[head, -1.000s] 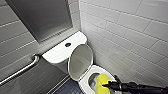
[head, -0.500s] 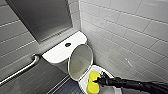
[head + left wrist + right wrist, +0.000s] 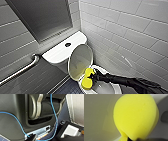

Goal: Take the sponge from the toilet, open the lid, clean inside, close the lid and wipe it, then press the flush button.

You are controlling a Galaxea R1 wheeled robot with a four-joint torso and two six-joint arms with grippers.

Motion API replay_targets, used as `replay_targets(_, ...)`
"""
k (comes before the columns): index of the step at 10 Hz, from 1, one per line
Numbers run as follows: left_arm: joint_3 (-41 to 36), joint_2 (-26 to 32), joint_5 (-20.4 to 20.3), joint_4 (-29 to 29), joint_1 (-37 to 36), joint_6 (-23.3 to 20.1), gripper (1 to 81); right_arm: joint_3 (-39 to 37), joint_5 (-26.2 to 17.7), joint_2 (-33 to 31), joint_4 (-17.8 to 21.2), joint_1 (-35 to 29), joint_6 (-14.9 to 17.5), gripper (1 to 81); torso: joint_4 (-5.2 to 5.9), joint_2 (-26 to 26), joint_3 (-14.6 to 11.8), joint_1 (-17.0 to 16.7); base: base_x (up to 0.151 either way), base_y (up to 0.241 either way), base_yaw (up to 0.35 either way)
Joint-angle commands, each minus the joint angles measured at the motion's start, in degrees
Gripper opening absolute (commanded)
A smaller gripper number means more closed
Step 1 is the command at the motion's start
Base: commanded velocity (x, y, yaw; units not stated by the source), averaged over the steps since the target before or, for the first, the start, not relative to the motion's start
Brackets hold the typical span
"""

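The white toilet [image 3: 106, 88] stands in the corner with its lid [image 3: 80, 60] raised and leaning back against the tank [image 3: 58, 52]. My right gripper [image 3: 92, 77] reaches in from the lower right, shut on the yellow sponge [image 3: 87, 79]. The sponge is folded in the grip and pressed at the left side of the bowl, just below the raised lid. In the right wrist view the sponge [image 3: 135, 117] bulges large against a white glossy surface. The dark round flush button [image 3: 67, 45] sits in the middle of the tank top. My left gripper is open.
White tiled walls close in behind and to the right of the toilet. A metal grab bar [image 3: 22, 70] runs along the left wall. A large grey panel [image 3: 45, 20] hangs above the tank. The floor [image 3: 67, 88] is dark blue.
My right gripper has carried the sponge a little to the left across the bowl, closer to the raised lid.
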State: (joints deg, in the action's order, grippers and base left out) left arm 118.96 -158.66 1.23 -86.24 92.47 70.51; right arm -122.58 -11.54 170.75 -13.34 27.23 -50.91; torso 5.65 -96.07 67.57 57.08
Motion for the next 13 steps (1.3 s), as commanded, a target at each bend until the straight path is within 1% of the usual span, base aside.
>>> replay_targets(1,-0.74,0.36,1.41,0.1,2.15,-0.11,81.1,-2.57,-1.38,5.94,0.34,-4.69,0.37,1.0,0.0,0.0,0.0,0.0,0.0,0.0,0.0)
replay_targets(3,-0.74,0.36,1.41,0.02,2.15,-0.11,81.1,-0.55,-1.38,4.45,-2.48,-0.82,0.28,1.0,0.0,0.0,0.0,0.0,0.0,0.0,0.0)
replay_targets(6,-0.83,0.62,1.32,-0.16,2.15,-0.11,81.1,1.9,-1.38,-1.25,-3.01,5.42,0.46,1.0,0.0,0.0,0.0,0.0,0.0,0.0,0.0)
replay_targets(8,-0.83,0.45,1.32,-0.42,2.15,-0.11,81.1,9.52,-1.38,-7.39,-3.53,7.97,0.37,1.0,0.0,0.0,0.0,0.0,0.0,0.0,0.0)
replay_targets(9,-0.92,0.36,1.32,-0.51,2.15,-0.11,81.1,13.51,-1.81,-10.76,-3.8,8.24,0.37,1.0,0.0,0.0,0.0,0.0,0.0,0.0,0.0)
replay_targets(10,-1.0,0.36,1.32,-0.6,2.15,-0.2,81.1,17.64,-3.92,-14.01,-3.89,8.42,0.11,1.0,0.0,0.0,0.0,0.0,0.0,0.0,0.0)
replay_targets(11,-1.09,0.36,1.32,-0.6,2.15,-0.2,81.1,21.07,-4.54,-16.82,-3.89,8.42,0.02,1.0,0.0,0.0,0.0,0.0,0.0,0.0,0.0)
replay_targets(13,-1.18,0.53,1.32,-0.69,2.15,-0.2,81.1,24.5,-4.98,-20.6,-3.98,9.03,0.02,1.0,0.0,0.0,0.0,0.0,0.0,0.0,0.0)
